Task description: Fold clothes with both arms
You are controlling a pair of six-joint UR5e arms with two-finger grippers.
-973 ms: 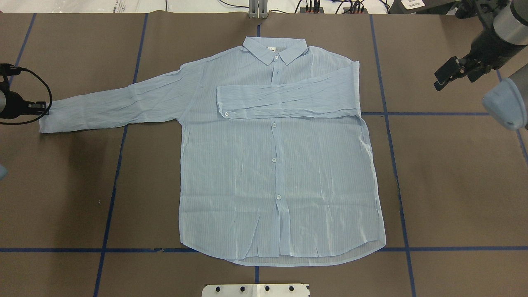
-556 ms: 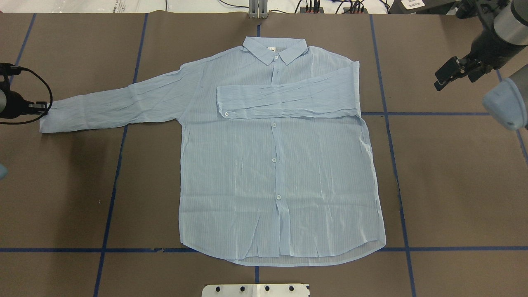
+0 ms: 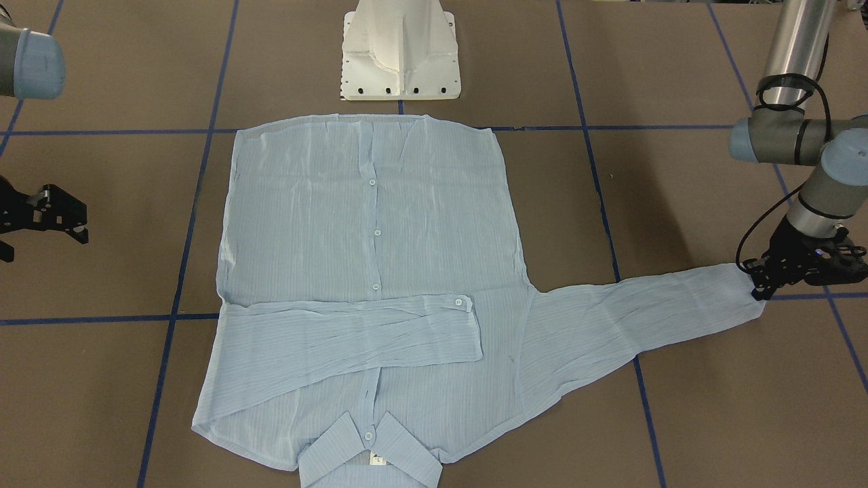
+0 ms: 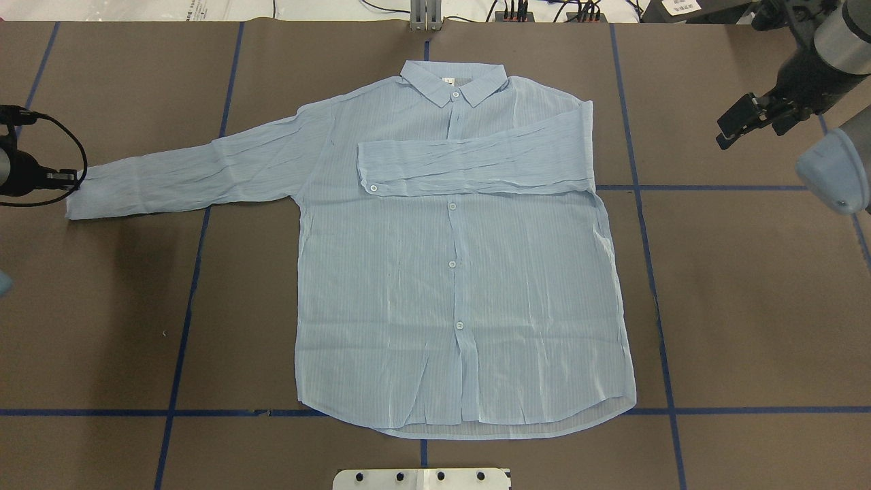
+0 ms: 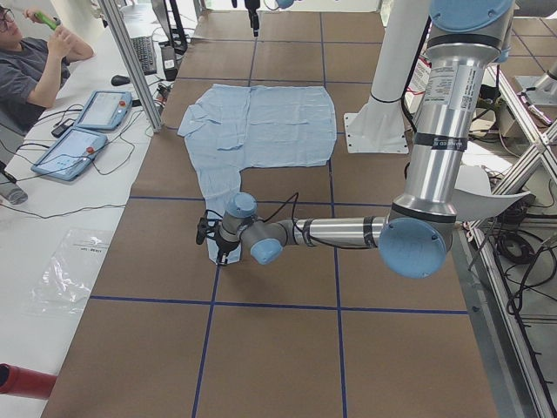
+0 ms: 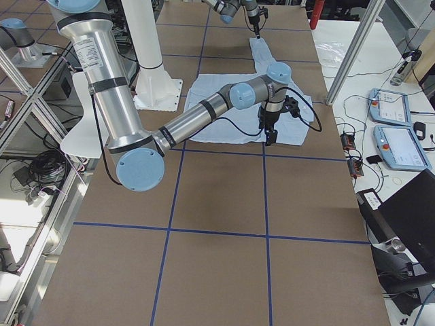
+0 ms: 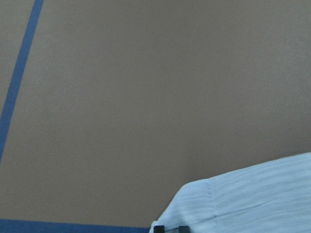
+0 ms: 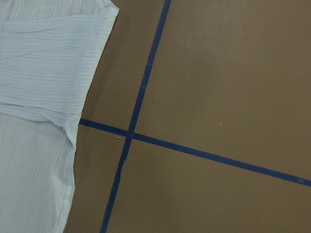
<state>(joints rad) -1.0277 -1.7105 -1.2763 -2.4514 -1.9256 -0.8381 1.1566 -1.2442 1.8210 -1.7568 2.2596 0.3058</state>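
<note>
Overhead exterior: shirt (image 4: 449, 272) cuff meets left gripper (image 4: 73, 178) at nine o'clock, grip unclear; right gripper (image 4: 729, 129) spread, two o'clock.

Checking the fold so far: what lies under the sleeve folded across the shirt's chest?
The folded sleeve lies flat on the shirt front, crossing its middle below the collar. Three buttons show lower down; whatever fabric or button sits beneath the sleeve is covered.
</note>
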